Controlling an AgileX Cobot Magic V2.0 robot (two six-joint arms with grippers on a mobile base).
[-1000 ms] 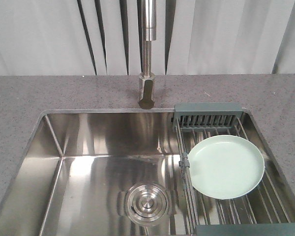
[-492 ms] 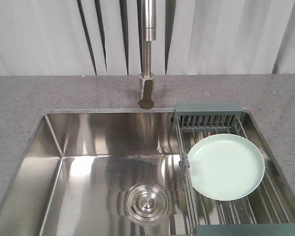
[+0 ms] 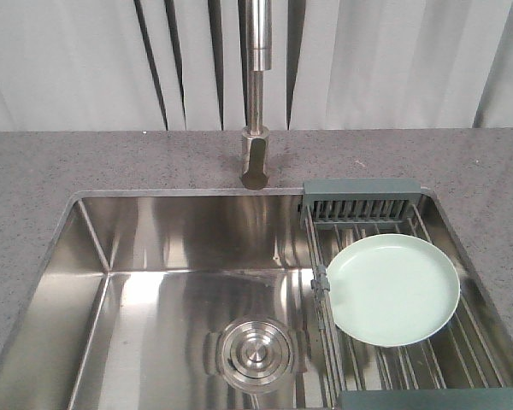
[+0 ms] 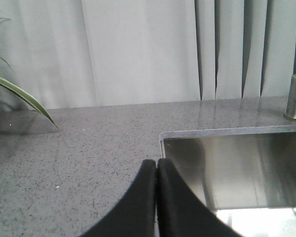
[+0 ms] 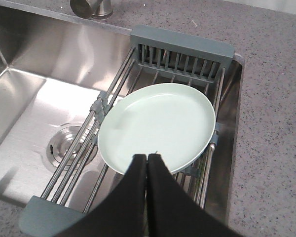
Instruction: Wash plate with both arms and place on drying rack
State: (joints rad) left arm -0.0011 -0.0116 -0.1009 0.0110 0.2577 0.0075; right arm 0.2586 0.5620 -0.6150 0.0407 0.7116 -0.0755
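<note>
The green plate (image 3: 392, 289) lies flat on the drying rack (image 3: 360, 198) over the sink (image 3: 154, 290); both pincers (image 4: 157, 168) (image 5: 147, 163) are pressed closed, holding nothing

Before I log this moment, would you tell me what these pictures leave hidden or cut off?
- Right wrist view: the shut right gripper covers the near rim of the plate.
- Front view: the drying rack is cropped at the bottom edge.
- Left wrist view: the shut left gripper blocks the sink's near corner.
- Front view: the faucet is cropped above.
</note>
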